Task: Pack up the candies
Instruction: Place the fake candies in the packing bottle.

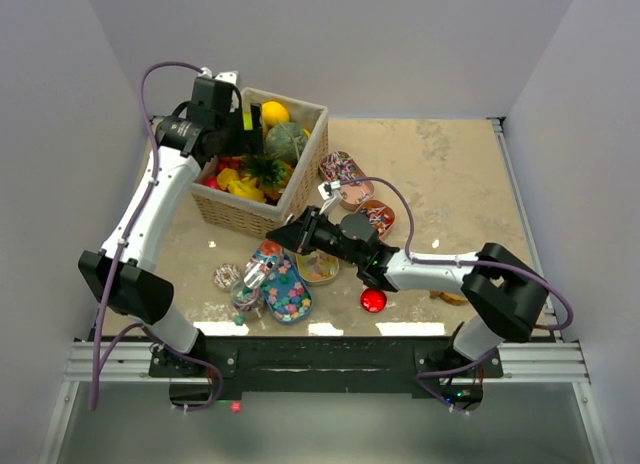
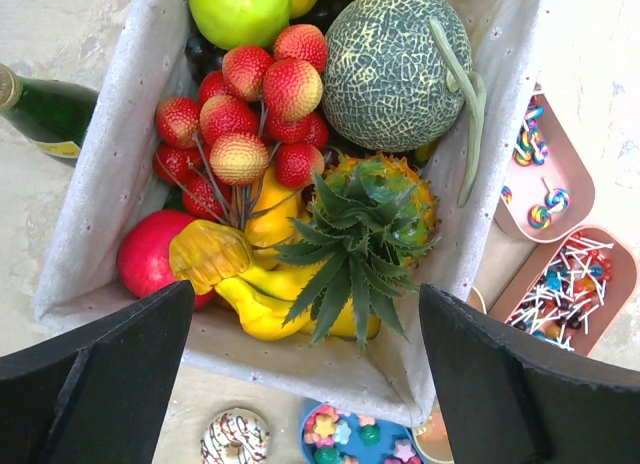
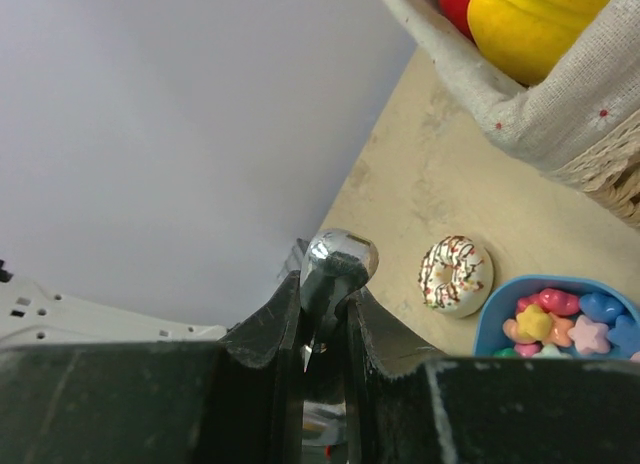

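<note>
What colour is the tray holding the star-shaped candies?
The tray is blue; the right wrist view shows it best.

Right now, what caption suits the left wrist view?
Open left hand hovering over a basket of toy fruit, candy trays to one side.

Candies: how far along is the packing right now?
Done: some candies are already in the clear jar. In hand: the right gripper is shut on the handle of a scoop loaded with candies. The left gripper hangs open over the fruit basket, holding nothing. Left: the candies in the scoop are not yet in the jar.
</note>
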`<action>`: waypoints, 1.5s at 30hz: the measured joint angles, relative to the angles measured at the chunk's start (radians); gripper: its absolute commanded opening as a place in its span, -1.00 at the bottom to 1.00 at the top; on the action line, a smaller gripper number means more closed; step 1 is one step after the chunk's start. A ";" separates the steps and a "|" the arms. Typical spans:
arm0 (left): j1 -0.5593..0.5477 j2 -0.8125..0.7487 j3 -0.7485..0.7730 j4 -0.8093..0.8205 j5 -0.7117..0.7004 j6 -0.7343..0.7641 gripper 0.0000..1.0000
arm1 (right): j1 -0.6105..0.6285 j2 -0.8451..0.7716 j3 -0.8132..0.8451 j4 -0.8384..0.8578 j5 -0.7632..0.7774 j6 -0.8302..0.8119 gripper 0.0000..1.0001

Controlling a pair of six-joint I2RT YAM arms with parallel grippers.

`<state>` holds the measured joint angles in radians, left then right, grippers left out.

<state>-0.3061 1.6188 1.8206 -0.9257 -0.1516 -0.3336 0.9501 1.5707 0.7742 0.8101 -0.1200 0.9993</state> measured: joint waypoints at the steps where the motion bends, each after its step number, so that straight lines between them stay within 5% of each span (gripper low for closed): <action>1: 0.001 -0.002 -0.002 0.000 0.002 0.000 0.99 | 0.002 0.007 0.006 -0.006 0.002 -0.008 -1.00; 45: 0.005 -0.028 -0.036 0.000 0.022 -0.007 0.99 | 0.077 -0.002 0.158 -0.269 0.156 -0.297 -1.00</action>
<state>-0.3008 1.5906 1.7847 -0.9253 -0.1299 -0.3408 1.0275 1.5692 0.9318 0.5407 0.0360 0.7025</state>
